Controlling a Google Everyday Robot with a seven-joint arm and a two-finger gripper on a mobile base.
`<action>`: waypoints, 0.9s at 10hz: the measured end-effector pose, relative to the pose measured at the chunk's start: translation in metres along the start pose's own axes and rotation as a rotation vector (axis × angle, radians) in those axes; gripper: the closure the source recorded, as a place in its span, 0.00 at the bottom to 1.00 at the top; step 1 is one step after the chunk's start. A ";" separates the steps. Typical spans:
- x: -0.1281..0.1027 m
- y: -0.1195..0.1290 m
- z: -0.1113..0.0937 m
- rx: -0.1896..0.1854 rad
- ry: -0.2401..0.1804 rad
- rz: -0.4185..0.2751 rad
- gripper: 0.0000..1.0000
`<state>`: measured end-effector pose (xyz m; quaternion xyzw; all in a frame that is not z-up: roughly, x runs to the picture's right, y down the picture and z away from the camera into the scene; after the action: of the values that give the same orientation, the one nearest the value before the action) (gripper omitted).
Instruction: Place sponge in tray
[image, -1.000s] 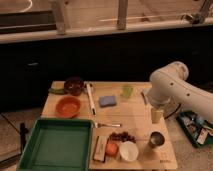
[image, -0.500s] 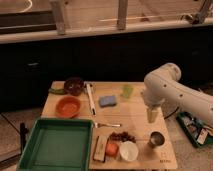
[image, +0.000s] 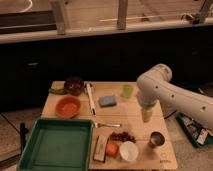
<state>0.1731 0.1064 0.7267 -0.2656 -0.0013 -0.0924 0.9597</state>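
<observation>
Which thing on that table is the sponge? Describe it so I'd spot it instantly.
Start at the big green tray at the front left of the table. Beyond its far right corner lies the sponge, left of the gripper hanging at the table's right. It is the only flat blue-grey rectangle, between a long white utensil and a small green cup.

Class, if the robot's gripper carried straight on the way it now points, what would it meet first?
The gripper hangs right of the sponge in the picture, pointing down. Going straight on, it would probably meet bare table first, short of the metal cup and the dark food pile, though depth is unclear.
</observation>
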 end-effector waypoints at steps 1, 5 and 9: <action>-0.011 -0.003 0.002 0.002 -0.001 -0.021 0.20; -0.029 -0.011 0.009 0.009 -0.001 -0.075 0.20; -0.063 -0.021 0.022 0.009 -0.020 -0.151 0.20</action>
<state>0.1085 0.1115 0.7529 -0.2614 -0.0316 -0.1618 0.9511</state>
